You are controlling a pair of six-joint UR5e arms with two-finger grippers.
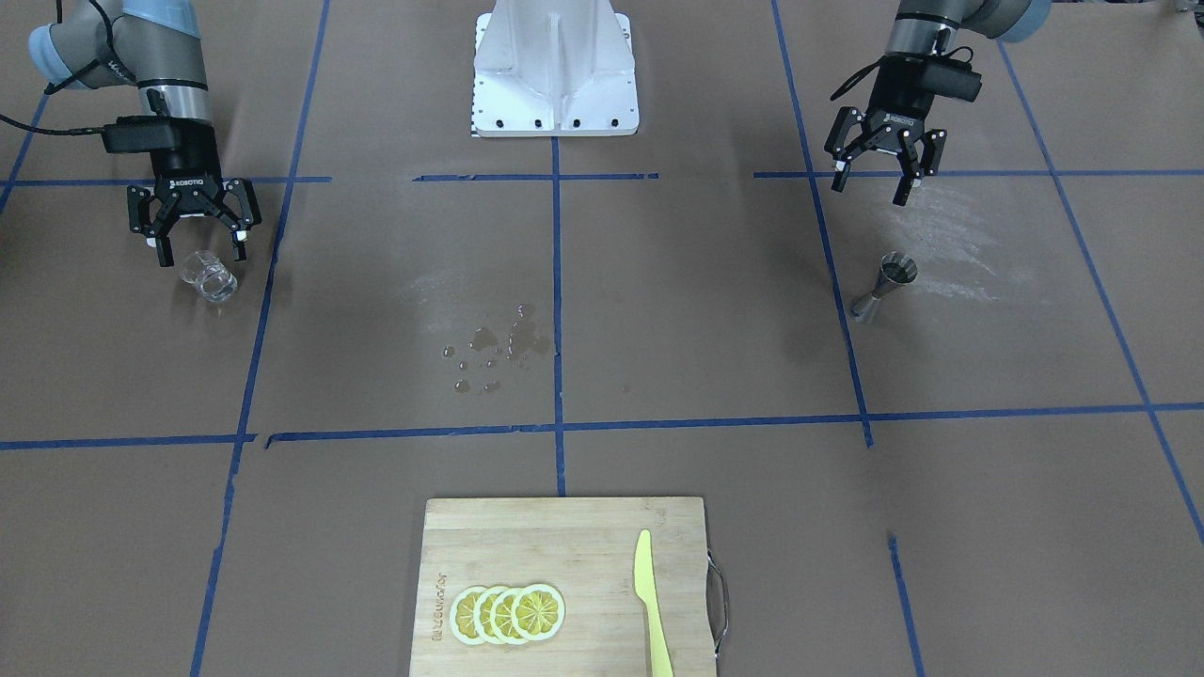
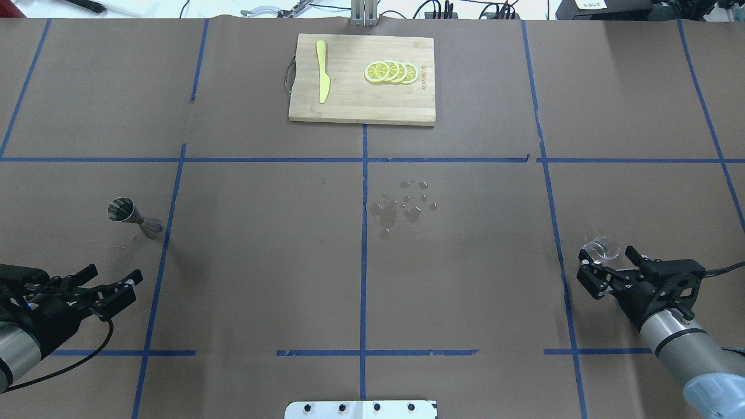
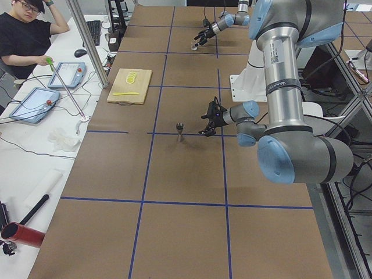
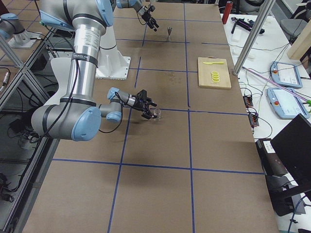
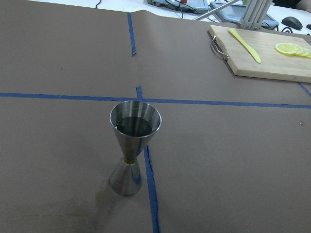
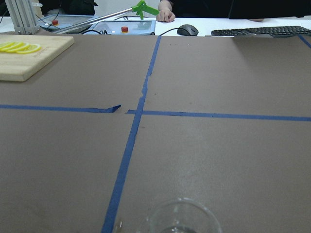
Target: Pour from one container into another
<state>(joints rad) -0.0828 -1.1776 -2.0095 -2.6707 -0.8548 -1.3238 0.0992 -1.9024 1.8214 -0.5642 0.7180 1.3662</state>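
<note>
Closest in, at the bottom edge of the overhead view: white base plate [image 2: 361, 409], bolted to the brown-papered table [image 2: 262, 279].

Left gripper [image 2: 113, 274]: low over the table on my left side, pointing forward. Jaws spread wide, nothing between them.

Right gripper [image 2: 608, 260]: same posture on my right side. Jaws wide apart, clamped on nothing.

Glass cup [image 2: 602, 247]: stands upright on the table just ahead of my right fingertips, in line with the gap between them. The front-facing view shows it just beyond the tips, not gripped. My right wrist camera catches only its rim at the bottom edge. Contents: cannot tell.

Jigger [image 2: 132, 216]: upright on the table, near and ahead of my left gripper but apart from it. Its base is just beside a blue tape line [image 2: 169, 233]. My left wrist camera looks into the upper cone and shows dark liquid there, below the rim.

Cup and jigger are well apart, at opposite sides of the table.

Mid-table, between them and farther out: a cluster of wet spots [image 2: 401, 206] on the paper, just right of the centre tape line.

Farthest: wooden cutting board [image 2: 361, 107] at the table's far edge, with a row of overlapping lemon slices [image 2: 391, 71] and a yellow knife [image 2: 322, 78] lying apart from them.
</note>
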